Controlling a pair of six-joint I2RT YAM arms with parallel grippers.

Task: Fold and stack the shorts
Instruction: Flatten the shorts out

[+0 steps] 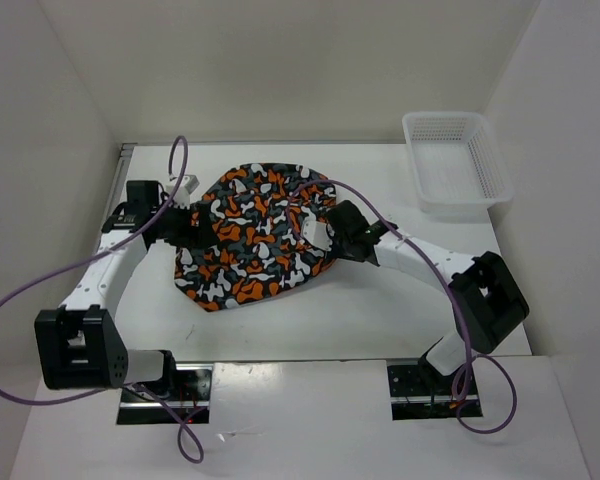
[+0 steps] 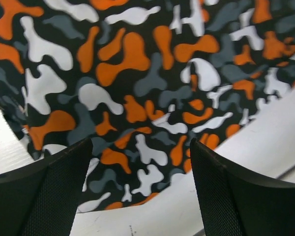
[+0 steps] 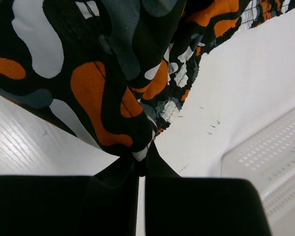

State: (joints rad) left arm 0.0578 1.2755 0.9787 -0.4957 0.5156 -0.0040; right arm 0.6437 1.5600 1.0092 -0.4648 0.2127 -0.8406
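Lying rumpled in the middle of the table (image 1: 380, 310) between the two arms, the shorts (image 1: 255, 235) look light, thin and limp, so I judge they will sag and crease wherever they are unsupported and may slip out of a shallow pinch. The left gripper (image 2: 140, 189) hangs with its jaws wide apart over the garment's left edge, holding nothing, while the right gripper (image 3: 142, 169) is closed tight on a fold of cloth at the right edge, near the gathered band. The safest hold is probably a deep bite on a seam or that gathered band, where the cloth is doubled.
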